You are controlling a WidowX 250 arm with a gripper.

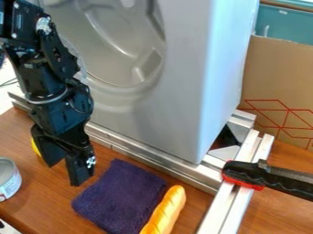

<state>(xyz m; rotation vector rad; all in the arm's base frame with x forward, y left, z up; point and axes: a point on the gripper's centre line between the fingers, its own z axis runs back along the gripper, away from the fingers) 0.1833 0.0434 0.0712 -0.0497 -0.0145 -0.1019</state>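
On the counter [45,196], the towel [122,196] lies at the bottom centre of the frame, the bread [166,211] along its right side, the can [8,180] at the left edge. Behind, the appliance [183,91] fills upper centre, rails [153,162] along its base, the clamp [269,176] across them at right

The black robot [61,112] has white checkered markings [91,161]

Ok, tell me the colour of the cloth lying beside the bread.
The cloth is dark purple, seen best in the camera view.
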